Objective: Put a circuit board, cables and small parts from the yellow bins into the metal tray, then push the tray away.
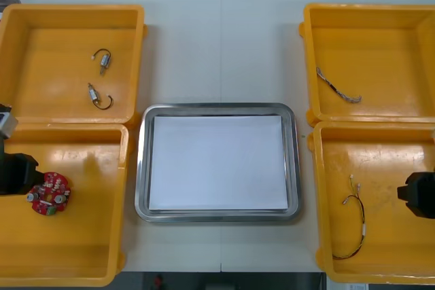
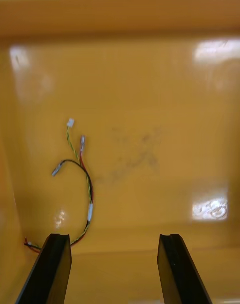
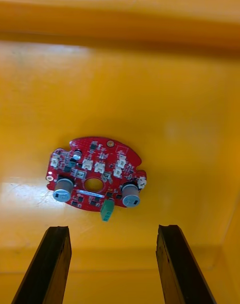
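1. The metal tray [image 1: 140,168] is bare on its white inside and open from above.
2. On the table [image 1: 221,45], bare strips run between the tray and the yellow bins [image 1: 307,66] on both sides.
3. At the left gripper [image 3: 112,231], the fingers stand apart. The circuit board [image 3: 95,176] lies just ahead on bare bin floor, with the far wall beyond.
4. At the right gripper [image 2: 114,239], the fingers stand apart. The red and yellow cable [image 2: 90,212] lies close to a side wall, limiting room there.

- The round red circuit board [image 1: 49,193] lies flat in the near left yellow bin [image 1: 88,263].
- The red and yellow cable [image 1: 353,225] lies curved in the near right bin [image 1: 380,273].
- The metal tray [image 1: 141,168], white inside, stands between them.
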Robot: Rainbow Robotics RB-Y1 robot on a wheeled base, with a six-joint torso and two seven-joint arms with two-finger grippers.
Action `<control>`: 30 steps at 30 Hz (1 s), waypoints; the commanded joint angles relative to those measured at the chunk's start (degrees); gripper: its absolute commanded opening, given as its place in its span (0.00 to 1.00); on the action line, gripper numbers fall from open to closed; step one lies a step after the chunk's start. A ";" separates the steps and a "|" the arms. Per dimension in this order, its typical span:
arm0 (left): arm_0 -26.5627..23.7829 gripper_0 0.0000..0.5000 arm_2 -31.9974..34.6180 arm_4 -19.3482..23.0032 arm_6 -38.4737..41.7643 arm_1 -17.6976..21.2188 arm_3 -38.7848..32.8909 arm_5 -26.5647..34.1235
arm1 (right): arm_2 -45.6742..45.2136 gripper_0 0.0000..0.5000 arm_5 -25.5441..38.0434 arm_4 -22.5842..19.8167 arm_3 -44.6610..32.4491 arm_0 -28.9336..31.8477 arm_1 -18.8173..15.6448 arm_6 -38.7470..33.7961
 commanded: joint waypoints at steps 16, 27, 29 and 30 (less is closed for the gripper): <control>5.36 1.00 -7.79 -5.30 -6.14 -2.56 -1.57 -8.42 | 15.72 1.00 -9.81 16.80 2.14 7.30 6.12 -3.42; 5.54 1.00 -13.32 -10.93 -5.79 -2.56 2.56 -14.92 | 16.07 1.00 -21.94 15.22 6.54 12.84 6.12 -3.06; 5.54 1.00 -13.94 -11.28 -5.88 -2.56 3.18 -15.97 | 16.33 1.00 -23.17 14.95 7.50 13.28 6.12 -3.24; 5.62 1.00 -14.29 -11.72 -5.70 -2.56 3.44 -16.33 | 16.51 1.00 -23.96 14.78 8.21 13.63 6.12 -3.42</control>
